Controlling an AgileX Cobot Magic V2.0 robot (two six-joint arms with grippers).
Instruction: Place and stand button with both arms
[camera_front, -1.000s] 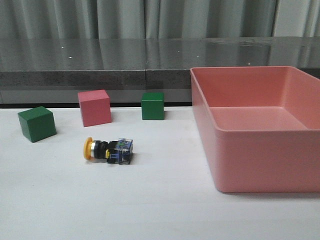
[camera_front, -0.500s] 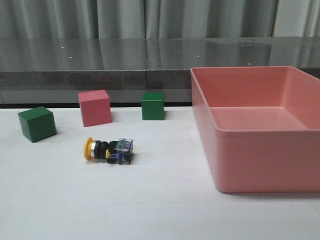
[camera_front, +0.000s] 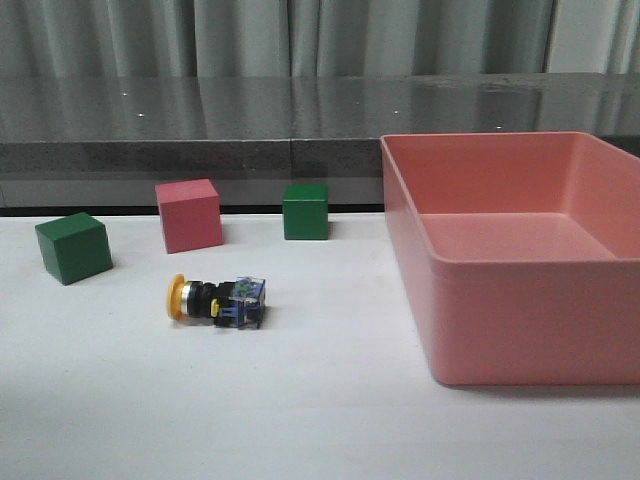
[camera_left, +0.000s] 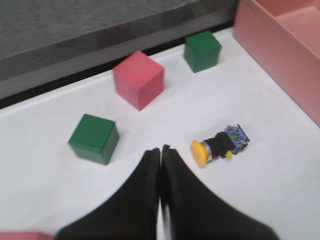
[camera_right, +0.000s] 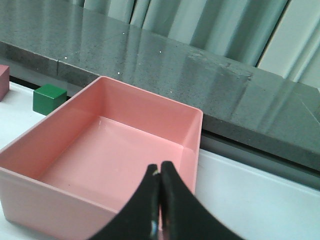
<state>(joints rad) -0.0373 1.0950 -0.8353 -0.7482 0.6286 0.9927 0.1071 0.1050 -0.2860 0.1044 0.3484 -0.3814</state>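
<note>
Neither arm shows in the front view. In its own wrist view, the left gripper (camera_left: 160, 150) has its two black fingers (camera_left: 148, 172) pressed together, tips meeting with nothing between them, raised above the table. The right gripper (camera_right: 160, 169) likewise has its dark fingers (camera_right: 172, 195) closed tip to tip on nothing, held in the air.

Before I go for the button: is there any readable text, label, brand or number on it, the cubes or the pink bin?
None can be read.
button: small marks on the clear base block, too small and blurred to read in either view.
green cubes, pink cube, pink bin: plain faces, no print visible.
</note>
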